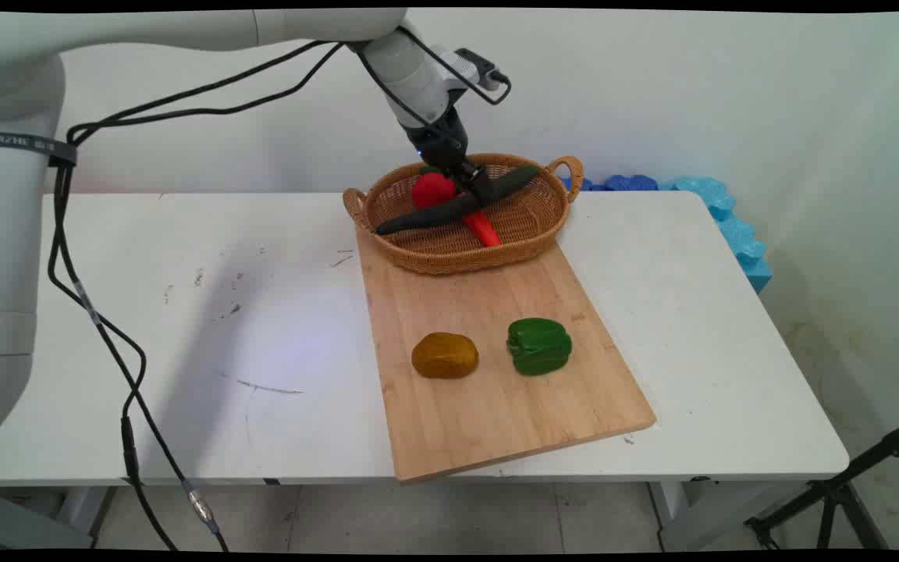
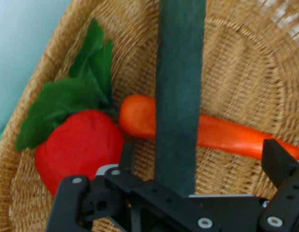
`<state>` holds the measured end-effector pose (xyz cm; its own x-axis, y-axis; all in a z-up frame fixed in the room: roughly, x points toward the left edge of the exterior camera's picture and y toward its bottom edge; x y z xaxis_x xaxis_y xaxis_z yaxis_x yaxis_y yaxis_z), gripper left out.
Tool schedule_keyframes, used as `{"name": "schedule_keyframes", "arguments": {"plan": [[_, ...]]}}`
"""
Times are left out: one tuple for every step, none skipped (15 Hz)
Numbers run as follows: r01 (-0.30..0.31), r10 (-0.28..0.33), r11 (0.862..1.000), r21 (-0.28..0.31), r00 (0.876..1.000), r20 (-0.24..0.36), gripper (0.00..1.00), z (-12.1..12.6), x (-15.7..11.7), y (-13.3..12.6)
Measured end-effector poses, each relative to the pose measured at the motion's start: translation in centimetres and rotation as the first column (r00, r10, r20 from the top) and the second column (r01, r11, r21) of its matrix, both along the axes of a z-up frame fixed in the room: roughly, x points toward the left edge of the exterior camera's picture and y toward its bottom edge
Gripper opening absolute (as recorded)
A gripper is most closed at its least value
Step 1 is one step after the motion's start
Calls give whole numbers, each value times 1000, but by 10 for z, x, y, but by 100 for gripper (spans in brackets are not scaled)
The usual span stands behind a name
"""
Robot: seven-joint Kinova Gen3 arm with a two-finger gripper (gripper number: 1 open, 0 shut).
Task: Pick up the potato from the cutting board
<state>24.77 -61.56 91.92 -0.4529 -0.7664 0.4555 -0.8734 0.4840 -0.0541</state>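
Pincer working over the basket at the desk's far side

Main view: the pincer (image 1: 471, 181) is sitting at the cucumber (image 1: 457, 204) lying across the wicker basket (image 1: 449, 254). Hand view: fingers (image 2: 277, 162) are standing apart either side of the cucumber (image 2: 181, 87); it looks light, stiff and smooth, likely best gripped mid-length, over carrot (image 2: 222, 135) and radish (image 2: 79, 145)

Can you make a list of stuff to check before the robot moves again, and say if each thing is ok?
1. Gripper is over the basket: ok.
2. Cucumber sits between the open fingers: ok.
3. Cucumber rests across the carrot, so it may roll: not ok.
4. Red radish is beside the gripper, touching or not: cannot tell.
5. Green pepper and potato lie on the board, away from the gripper: ok.
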Motion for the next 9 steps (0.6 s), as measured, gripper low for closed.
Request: {"name": "schedule_keyframes", "arguments": {"plan": [[5,-5,1000,-8,1000,-7,100,3,-1,1],[15,-16,1000,-22,1000,-19,100,9,-2,4],[23,-24,999,-33,999,-29,100,14,-2,6],[35,-37,998,-49,998,-43,100,22,-3,10],[51,-55,996,-67,997,-60,100,32,-3,15],[67,-74,994,-85,994,-77,100,42,-2,22],[84,-93,992,-100,992,-91,100,51,-1,29],[94,-105,990,-109,989,-101,100,58,0,34],[109,-123,987,-121,986,-115,100,66,3,42]]}}
